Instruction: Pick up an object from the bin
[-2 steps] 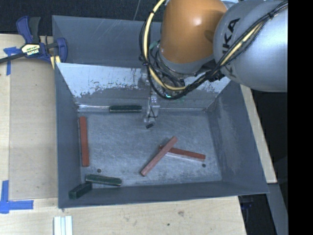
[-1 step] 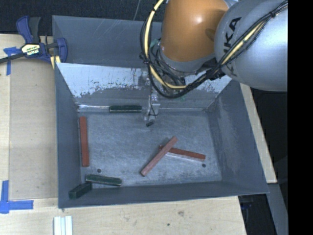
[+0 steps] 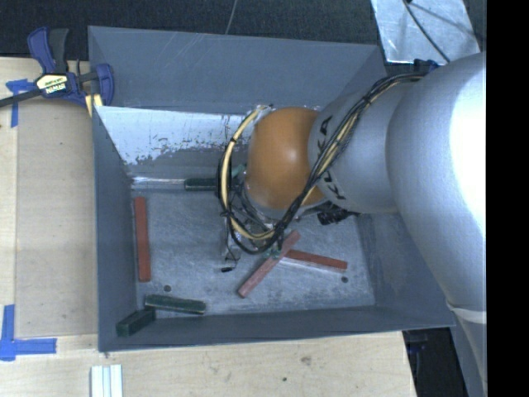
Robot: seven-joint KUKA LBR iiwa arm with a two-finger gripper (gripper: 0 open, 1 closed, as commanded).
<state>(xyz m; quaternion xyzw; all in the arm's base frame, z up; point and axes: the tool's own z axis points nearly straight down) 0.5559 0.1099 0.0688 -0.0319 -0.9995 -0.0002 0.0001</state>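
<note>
Pink stick [image 3: 258, 277] lies mid-floor in the bin [image 3: 116, 222], its long axis slanting from lower left to upper right, with the upper end meeting a red stick [image 3: 318, 261]. The gripper [image 3: 229, 259] hangs just beside its lower half. Whether the claw is apart or together cannot be told.

Scuffed matt metal bin [image 3: 178, 139], glossy orange cover [image 3: 281, 160].

- One camera looks down on the grey bin [image 3: 248, 64] from above, tilted somewhat to one side, so the bin's far wall shows broader than its near wall.
- It sits close enough that the bin takes up most of the view.
- The arm [image 3: 413, 147] enters over the bin's right rim.
</note>
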